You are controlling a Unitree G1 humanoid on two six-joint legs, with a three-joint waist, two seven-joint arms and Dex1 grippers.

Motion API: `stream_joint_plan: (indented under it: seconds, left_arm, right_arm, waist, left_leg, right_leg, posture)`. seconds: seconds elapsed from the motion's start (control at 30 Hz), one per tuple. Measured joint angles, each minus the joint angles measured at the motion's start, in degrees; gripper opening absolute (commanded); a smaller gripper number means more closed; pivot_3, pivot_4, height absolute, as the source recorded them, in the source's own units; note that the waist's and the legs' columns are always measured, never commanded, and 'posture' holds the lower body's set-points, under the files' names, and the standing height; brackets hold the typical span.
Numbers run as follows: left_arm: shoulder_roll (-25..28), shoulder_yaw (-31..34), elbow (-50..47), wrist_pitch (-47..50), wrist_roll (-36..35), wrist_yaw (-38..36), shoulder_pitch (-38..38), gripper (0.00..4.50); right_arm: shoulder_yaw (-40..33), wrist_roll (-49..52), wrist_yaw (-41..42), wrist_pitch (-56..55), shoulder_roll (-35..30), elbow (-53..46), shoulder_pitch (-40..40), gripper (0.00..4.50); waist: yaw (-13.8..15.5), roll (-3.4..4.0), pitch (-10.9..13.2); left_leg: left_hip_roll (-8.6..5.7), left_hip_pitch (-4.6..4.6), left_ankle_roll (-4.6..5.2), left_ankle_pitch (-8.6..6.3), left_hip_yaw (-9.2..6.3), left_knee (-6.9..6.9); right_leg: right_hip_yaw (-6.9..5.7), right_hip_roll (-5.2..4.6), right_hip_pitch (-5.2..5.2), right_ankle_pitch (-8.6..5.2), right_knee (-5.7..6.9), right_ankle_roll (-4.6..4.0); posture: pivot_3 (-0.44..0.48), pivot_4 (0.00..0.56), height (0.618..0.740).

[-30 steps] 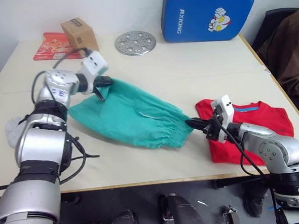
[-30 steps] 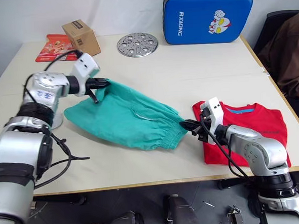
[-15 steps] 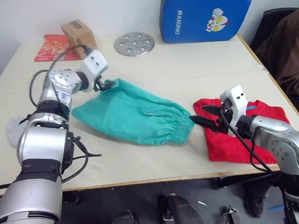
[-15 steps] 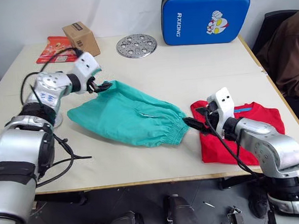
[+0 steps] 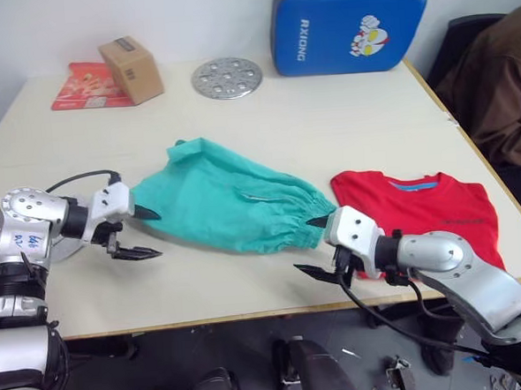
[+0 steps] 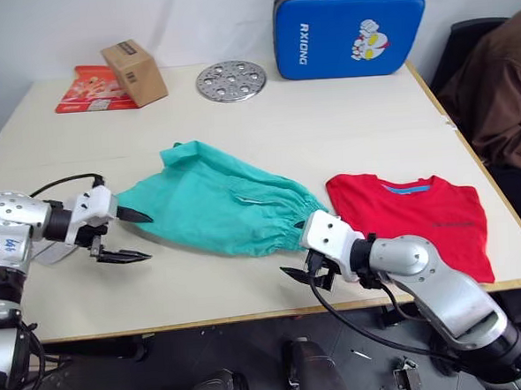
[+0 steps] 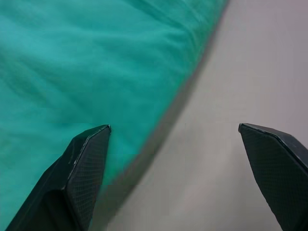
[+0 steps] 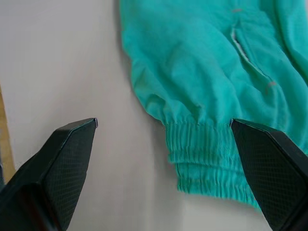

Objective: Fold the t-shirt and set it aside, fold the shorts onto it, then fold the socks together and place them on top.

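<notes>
Head pair: both eyes look forward and down from above the table, taking in its whole top.
Left wrist: close over the shorts, facing their edge and bare tabletop.
Right wrist: close above, facing the gathered waistband.
Shared: the shorts appear in all four; the t-shirt in both head views.

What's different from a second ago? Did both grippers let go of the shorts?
Yes. The left gripper released the far corner of the shorts and pulled back to their near left edge, open. The right gripper let go of the waistband end and dropped back toward the table edge, also open. The shorts now lie flat on the table. The t-shirt stayed folded on the right.
</notes>
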Motion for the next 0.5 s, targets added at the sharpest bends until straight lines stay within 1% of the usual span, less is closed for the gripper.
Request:
stream_joint_plan:
  seconds: [0.1,0.17,0.27,0.3,0.33,0.4,0.5]
  left_arm:
    - [-0.64,-0.88,1.37,-7.85,3.48,6.33,-2.51,4.48]
    - [-1.54,-2.57,5.20,-13.19,6.52,9.97,-4.47,4.48]
    - [-3.85,-5.24,12.46,-18.51,10.28,14.88,-6.78,4.48]
    - [-4.78,-5.63,14.64,-19.63,11.10,16.07,-7.45,4.50]
    - [-5.57,-5.95,16.70,-20.65,11.81,17.25,-8.87,4.30]
    - [-7.11,-6.75,20.15,-22.02,12.95,19.76,-11.06,3.90]
    - [-9.11,-6.83,23.91,-23.03,13.08,21.38,-12.44,2.87]
  right_arm:
    - [3.67,-7.13,0.13,-6.24,0.59,4.28,-1.40,4.50]
    - [5.20,-11.09,0.12,-9.58,1.09,7.27,-2.04,4.50]
    - [6.70,-16.10,0.05,-13.86,2.45,11.53,-2.72,4.50]
    - [6.73,-17.12,0.02,-15.11,3.09,12.70,-2.93,4.12]
    - [6.77,-17.98,0.03,-16.44,3.49,13.75,-3.13,3.87]
    - [6.70,-19.57,-0.03,-17.80,4.45,15.93,-3.87,3.20]
    - [6.53,-20.57,0.08,-18.88,5.31,17.40,-3.91,2.08]
  waist:
    - [0.88,-0.01,-0.01]
    - [1.14,-0.02,-0.01]
    - [1.18,-0.02,-0.01]
    - [1.11,-0.02,-0.01]
    - [1.13,-0.03,-0.02]
    - [1.11,-0.04,-0.03]
    - [1.13,-0.04,-0.03]
  left_leg:
    - [-0.04,0.03,0.13,-0.07,0.00,-0.01]
    - [-0.04,0.01,0.15,-0.08,0.01,-0.04]
    - [-0.03,-0.01,0.15,-0.08,0.01,-0.05]
    - [-0.02,-0.01,0.15,-0.07,0.02,-0.06]
    - [-0.01,0.02,0.14,-0.07,0.00,-0.04]
    - [-0.03,0.07,0.14,-0.07,0.01,-0.04]
    - [-0.02,0.09,0.13,-0.07,0.02,-0.05]
  right_leg:
    - [0.00,-0.03,0.09,0.03,-0.12,0.07]
    - [-0.01,-0.04,0.07,0.04,-0.15,0.07]
    - [-0.08,-0.03,0.06,0.04,-0.16,0.07]
    - [-0.09,-0.03,0.05,0.04,-0.15,0.07]
    - [-0.12,-0.03,0.09,0.04,-0.14,0.06]
    - [-0.13,-0.06,0.13,0.05,-0.14,0.07]
    - [-0.14,-0.06,0.13,0.05,-0.12,0.06]
  posture:
    - [0.000,0.150,0.740]
    - [0.000,0.150,0.740]
    - [0.000,0.150,0.740]
    - [0.000,0.150,0.740]
    - [0.000,0.150,0.740]
    - [0.000,0.150,0.740]
    - [0.000,0.150,0.740]
